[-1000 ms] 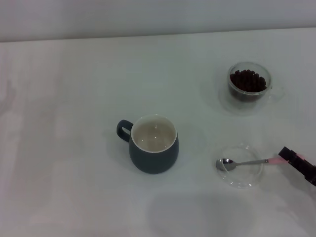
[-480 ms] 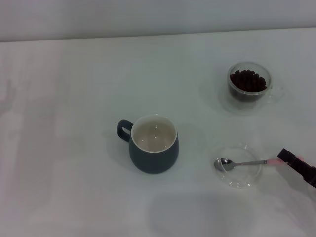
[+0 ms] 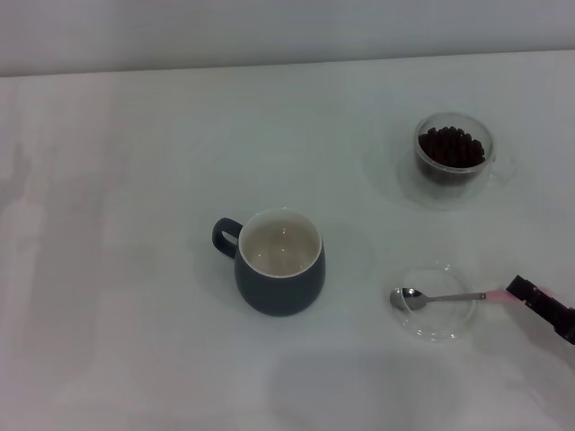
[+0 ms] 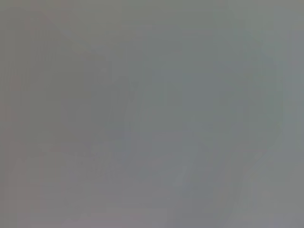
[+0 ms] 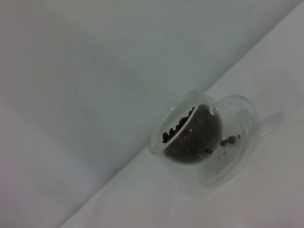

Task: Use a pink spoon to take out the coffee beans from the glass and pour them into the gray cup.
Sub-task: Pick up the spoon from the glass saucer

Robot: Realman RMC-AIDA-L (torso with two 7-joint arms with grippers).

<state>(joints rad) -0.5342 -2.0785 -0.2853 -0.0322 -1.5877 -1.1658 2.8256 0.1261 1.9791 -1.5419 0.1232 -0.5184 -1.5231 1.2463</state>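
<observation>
The right claw (image 3: 523,290) is at the pink spoon (image 3: 440,296) handle's tip in the glass dish (image 3: 449,330), can't tell if it's clamped, so w/ a thin hold the spoon could slip.

The gray cup (image 3: 279,263) looks like glazed ceramic, dark matt blue-gray outside and glossy cream within. The glass (image 3: 453,160) is clear and smooth, its coffee beans (image 3: 452,147) dark and faintly shiny. The pink spoon (image 3: 437,297) has a polished metal bowl, lying on a clear glass dish (image 3: 438,325). The table (image 3: 135,180) is smooth, matt white.
</observation>
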